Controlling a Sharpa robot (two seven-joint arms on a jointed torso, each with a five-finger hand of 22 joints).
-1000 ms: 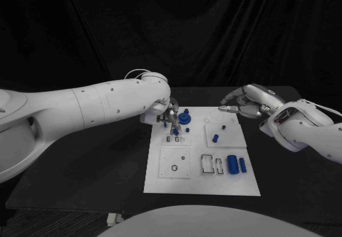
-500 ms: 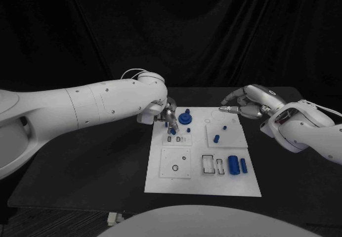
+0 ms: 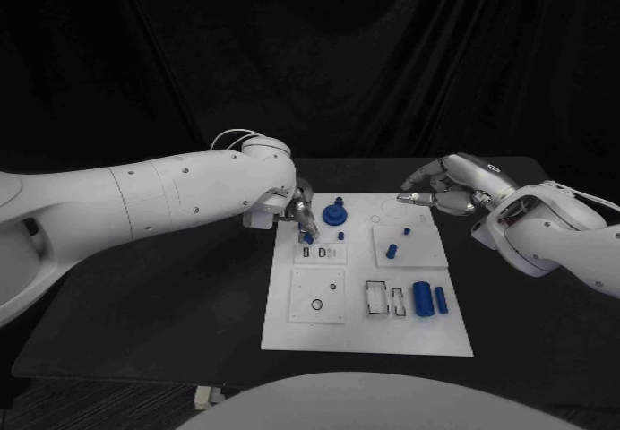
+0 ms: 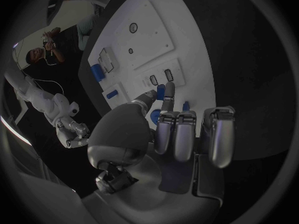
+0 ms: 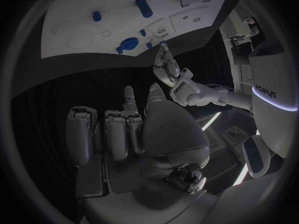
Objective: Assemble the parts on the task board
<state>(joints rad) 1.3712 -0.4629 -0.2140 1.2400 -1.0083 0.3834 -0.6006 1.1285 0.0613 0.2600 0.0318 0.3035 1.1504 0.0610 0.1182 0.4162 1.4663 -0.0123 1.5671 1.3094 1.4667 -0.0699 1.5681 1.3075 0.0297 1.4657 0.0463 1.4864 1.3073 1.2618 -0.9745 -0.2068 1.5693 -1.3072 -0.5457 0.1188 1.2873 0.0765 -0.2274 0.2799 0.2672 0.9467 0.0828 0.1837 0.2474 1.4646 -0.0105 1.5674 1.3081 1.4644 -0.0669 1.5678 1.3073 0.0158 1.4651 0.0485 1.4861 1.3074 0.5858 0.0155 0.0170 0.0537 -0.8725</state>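
left hand fingers hide most of small blue part (grip unclear).

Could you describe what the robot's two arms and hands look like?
Both arms are smooth, rounded white shells. The left arm has a thin pale cable looping at its wrist. The left hand and right hand are silver metal with jointed fingers.

White board on a black table; blue parts on it. White arms, silver hands. Black drapes behind.
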